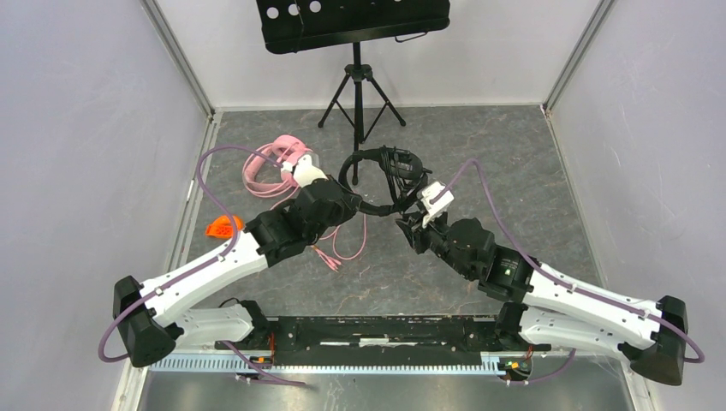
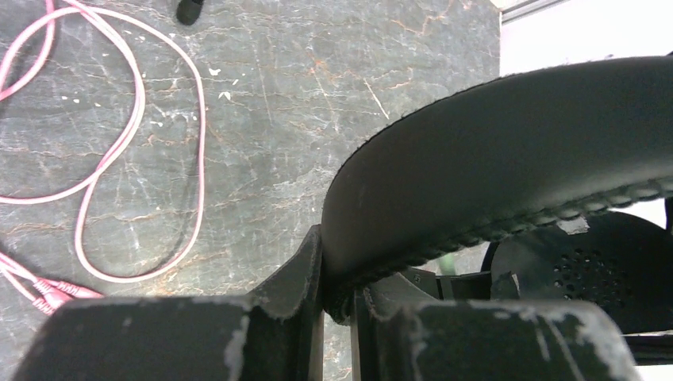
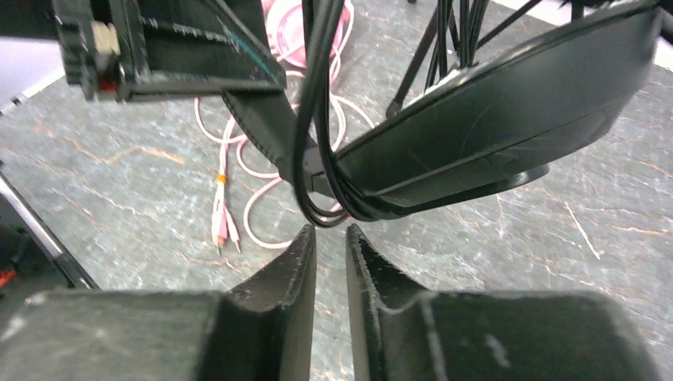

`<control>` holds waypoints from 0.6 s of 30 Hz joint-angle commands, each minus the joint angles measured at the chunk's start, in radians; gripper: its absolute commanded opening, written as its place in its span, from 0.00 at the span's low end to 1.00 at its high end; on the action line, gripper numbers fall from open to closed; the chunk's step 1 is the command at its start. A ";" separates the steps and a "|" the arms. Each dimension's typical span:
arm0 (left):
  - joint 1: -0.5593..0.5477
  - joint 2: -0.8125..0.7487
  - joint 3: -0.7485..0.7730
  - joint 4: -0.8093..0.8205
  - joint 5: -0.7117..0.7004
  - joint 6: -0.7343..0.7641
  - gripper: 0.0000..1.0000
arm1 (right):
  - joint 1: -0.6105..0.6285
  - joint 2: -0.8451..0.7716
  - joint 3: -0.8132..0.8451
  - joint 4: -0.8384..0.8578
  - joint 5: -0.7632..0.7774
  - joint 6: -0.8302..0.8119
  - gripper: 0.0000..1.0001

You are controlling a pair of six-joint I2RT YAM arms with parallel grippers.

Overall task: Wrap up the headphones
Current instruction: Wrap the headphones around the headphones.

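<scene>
The black headphones (image 1: 381, 171) are lifted above the middle of the floor, thin black cable wound around them. My left gripper (image 1: 349, 204) is shut on their padded headband (image 2: 508, 159), which is pinched between its fingers (image 2: 309, 270). In the right wrist view, loops of black cable (image 3: 313, 119) hang over the band (image 3: 492, 135) just beyond my right gripper (image 3: 331, 234). Its jaws stand slightly apart with nothing between them. The pink headphones (image 1: 274, 167) lie at the back left. Their pink cable (image 2: 143, 119) trails in loops over the floor to its plugs (image 3: 222, 226).
A black tripod music stand (image 1: 355, 77) stands at the back centre, close behind the black headphones. A small orange object (image 1: 223, 227) lies by the left wall next to the left arm. Pale walls close in both sides.
</scene>
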 commanded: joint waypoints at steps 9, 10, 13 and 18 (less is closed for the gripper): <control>0.000 -0.002 -0.021 0.142 -0.040 0.133 0.02 | -0.002 -0.183 0.094 -0.073 -0.090 0.103 0.39; 0.000 -0.001 -0.021 0.142 -0.039 0.145 0.02 | -0.003 -0.195 0.102 -0.062 -0.091 0.109 0.39; 0.000 0.000 -0.023 0.145 -0.031 0.174 0.02 | -0.002 -0.206 0.134 -0.043 -0.039 0.092 0.39; 0.000 -0.008 -0.036 0.146 -0.030 0.223 0.02 | -0.003 -0.143 0.229 -0.081 0.120 0.073 0.45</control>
